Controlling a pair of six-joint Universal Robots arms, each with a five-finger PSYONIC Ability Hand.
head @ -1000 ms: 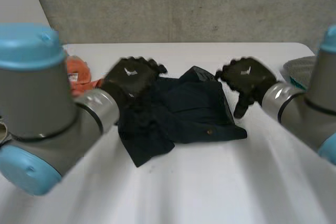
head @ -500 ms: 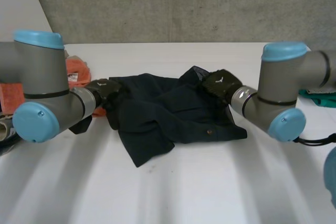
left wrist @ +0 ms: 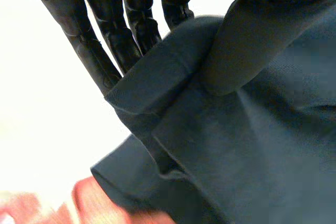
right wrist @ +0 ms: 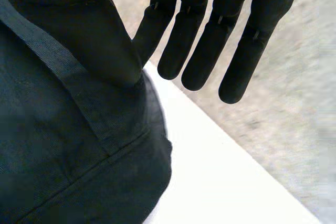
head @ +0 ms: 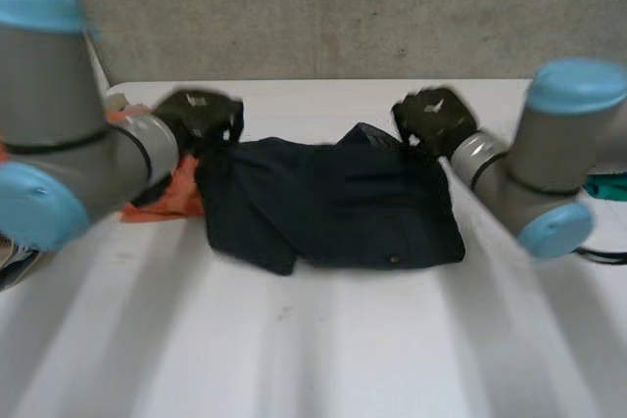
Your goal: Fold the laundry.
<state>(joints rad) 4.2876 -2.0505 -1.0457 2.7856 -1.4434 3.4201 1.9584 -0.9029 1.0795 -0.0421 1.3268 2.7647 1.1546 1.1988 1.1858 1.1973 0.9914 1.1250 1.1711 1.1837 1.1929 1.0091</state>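
Fingers (left wrist: 100,40) and thumb of left hand (head: 201,113) pinch far-left corner of dark garment (head: 333,203); right hand (head: 431,116) clamps its far-right edge under the thumb, fingers straight. Since 0.5 s ago hands moved toward the wall and apart, garment pulled along. It is held up over white table (head: 343,349), concrete wall (head: 343,7) behind.

White table (head: 323,359): dark garment (head: 333,208), orange cloth (head: 176,193).

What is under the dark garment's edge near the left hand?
An orange cloth pokes out from beneath the dark garment beside the left hand; how far it runs underneath is covered.
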